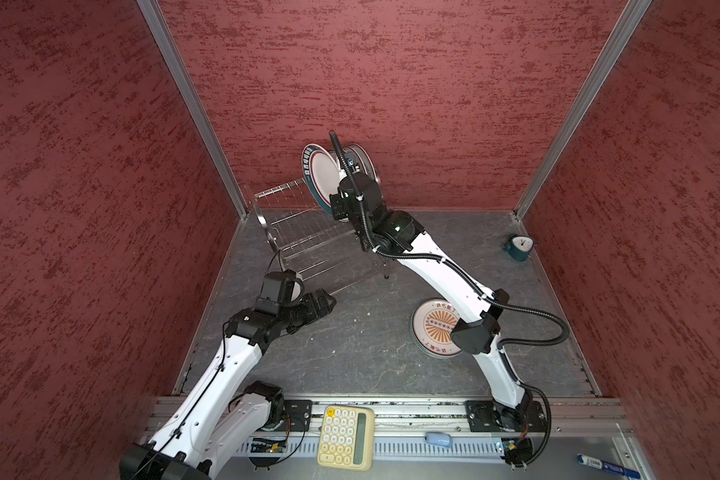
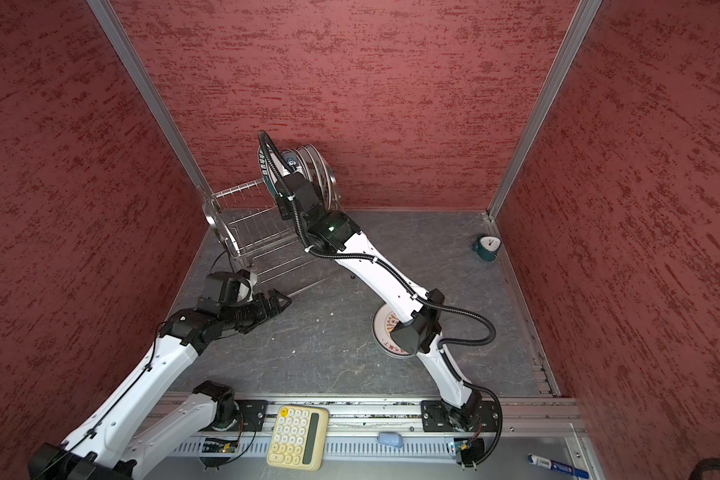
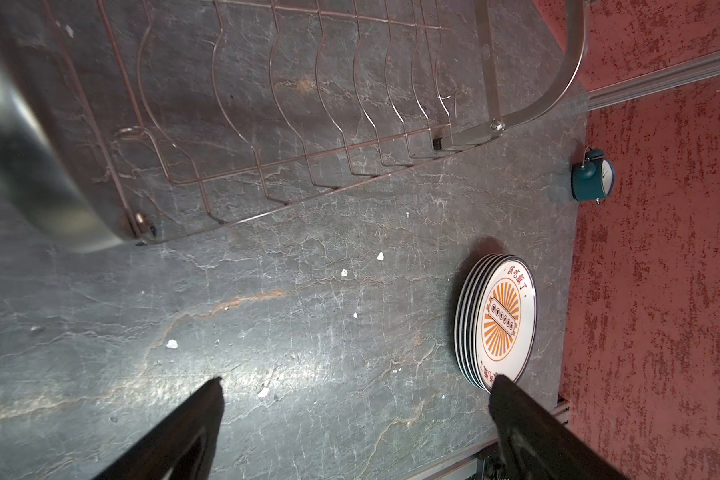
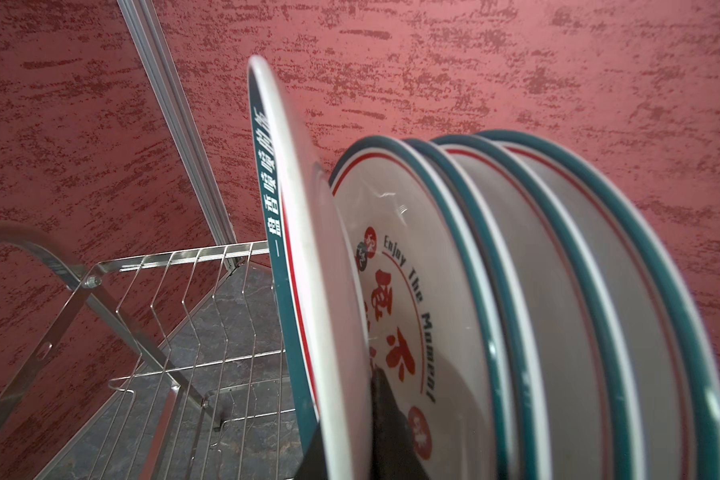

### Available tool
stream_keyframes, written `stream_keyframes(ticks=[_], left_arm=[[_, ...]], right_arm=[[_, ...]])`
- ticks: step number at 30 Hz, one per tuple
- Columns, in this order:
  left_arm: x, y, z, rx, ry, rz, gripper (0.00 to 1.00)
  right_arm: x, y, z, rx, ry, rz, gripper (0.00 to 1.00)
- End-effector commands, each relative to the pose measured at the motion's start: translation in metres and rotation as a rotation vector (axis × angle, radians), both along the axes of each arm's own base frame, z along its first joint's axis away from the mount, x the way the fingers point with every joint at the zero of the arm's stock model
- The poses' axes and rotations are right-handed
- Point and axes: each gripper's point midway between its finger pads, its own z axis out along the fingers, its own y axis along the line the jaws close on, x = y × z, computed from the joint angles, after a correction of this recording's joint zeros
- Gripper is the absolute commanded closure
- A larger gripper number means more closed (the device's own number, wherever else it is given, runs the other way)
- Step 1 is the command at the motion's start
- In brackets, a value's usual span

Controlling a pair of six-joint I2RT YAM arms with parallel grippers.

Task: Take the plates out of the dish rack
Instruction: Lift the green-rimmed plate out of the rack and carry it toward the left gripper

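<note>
The right tool point(image 4: 345, 428) pinched the rim of the nearest teal-banded plate point(image 4: 304, 249), upright in the dish rack point(image 4: 162, 266). Several more plates point(image 4: 557, 291) waited just beyond it. An unloaded stack point(image 3: 503, 316) lay on the worktop point(image 3: 308, 311) ahead of the spread, empty left tool point(image 3: 356, 390).

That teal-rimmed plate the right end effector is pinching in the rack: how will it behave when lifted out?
The teal-rimmed plate looks rigid and glossy, so it may slip in the right end effector, pinched only at its edge. Held there, it will probably swing. Knocking the neighbouring plates could chip it.
</note>
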Motion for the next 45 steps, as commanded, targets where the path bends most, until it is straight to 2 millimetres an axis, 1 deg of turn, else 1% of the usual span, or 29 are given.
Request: stream_keyframes(ticks=[1,4,7,10,12,14,15,18,19,22,24,25,26,28,29,30,33,34,35,37,40,43,45], left_arm=[[0.004,0.005,0.011,0.021,-0.046,0.008,0.00],[0.003,0.004,0.012,0.020,-0.042,0.000,0.01],[0.003,0.001,0.014,0.011,-0.050,-0.016,0.00],[0.003,0.000,0.016,0.009,-0.050,-0.021,0.01],[0.003,-0.001,0.017,0.002,-0.050,-0.030,0.01],[0.001,-0.006,0.020,-0.022,-0.059,-0.053,0.00],[0.000,-0.008,0.020,-0.034,-0.064,-0.061,0.01],[-0.002,-0.014,0.024,-0.069,-0.086,-0.079,0.01],[-0.003,-0.016,0.025,-0.075,-0.092,-0.086,0.01],[-0.004,-0.019,0.029,-0.094,-0.108,-0.091,0.01],[-0.003,-0.023,0.032,-0.116,-0.123,-0.098,0.01],[-0.003,-0.026,0.034,-0.128,-0.133,-0.105,0.01],[-0.003,-0.030,0.036,-0.142,-0.142,-0.114,0.01],[-0.003,-0.037,0.038,-0.168,-0.159,-0.135,0.01],[-0.003,-0.042,0.040,-0.179,-0.171,-0.149,0.01],[-0.003,-0.047,0.042,-0.189,-0.185,-0.165,0.00],[-0.004,-0.062,0.047,-0.207,-0.221,-0.206,0.01],[-0.004,-0.068,0.048,-0.217,-0.233,-0.221,0.01],[-0.005,-0.073,0.049,-0.230,-0.238,-0.235,0.00],[-0.005,-0.085,0.051,-0.250,-0.252,-0.264,0.01],[-0.004,-0.099,0.049,-0.271,-0.257,-0.288,0.00],[-0.003,-0.109,0.049,-0.314,-0.261,-0.305,0.00],[-0.001,-0.113,0.047,-0.332,-0.256,-0.311,0.02]], right_arm=[[-0.042,0.005,0.078,0.149,-0.133,0.102,0.96],[-0.054,0.000,0.091,0.135,-0.172,0.078,0.98],[-0.070,-0.007,0.111,0.144,-0.228,0.064,0.99],[-0.081,-0.022,0.130,0.160,-0.257,0.036,1.00],[-0.087,-0.034,0.138,0.156,-0.271,0.008,1.00],[-0.093,-0.049,0.143,0.154,-0.271,-0.027,1.00],[-0.093,-0.057,0.143,0.149,-0.265,-0.054,1.00],[-0.102,-0.093,0.141,0.148,-0.242,-0.145,1.00],[-0.106,-0.106,0.137,0.149,-0.224,-0.170,1.00],[-0.122,-0.147,0.112,0.164,-0.141,-0.222,1.00],[-0.132,-0.168,0.086,0.191,-0.050,-0.214,1.00],[-0.141,-0.185,0.074,0.222,0.010,-0.202,1.00],[-0.146,-0.194,0.059,0.243,0.062,-0.196,1.00],[-0.164,-0.214,0.027,0.286,0.150,-0.183,1.00],[-0.172,-0.220,0.014,0.314,0.188,-0.176,1.00],[-0.180,-0.225,-0.003,0.344,0.236,-0.155,1.00],[-0.199,-0.231,-0.048,0.408,0.374,-0.099,1.00],[-0.204,-0.228,-0.064,0.430,0.430,-0.068,1.00],[-0.208,-0.225,-0.075,0.461,0.474,-0.035,1.00],[-0.217,-0.215,-0.103,0.513,0.587,0.039,1.00],[-0.225,-0.207,-0.131,0.549,0.687,0.092,1.00],[-0.229,-0.196,-0.150,0.605,0.764,0.161,1.00],[-0.230,-0.189,-0.161,0.636,0.796,0.192,1.00]])
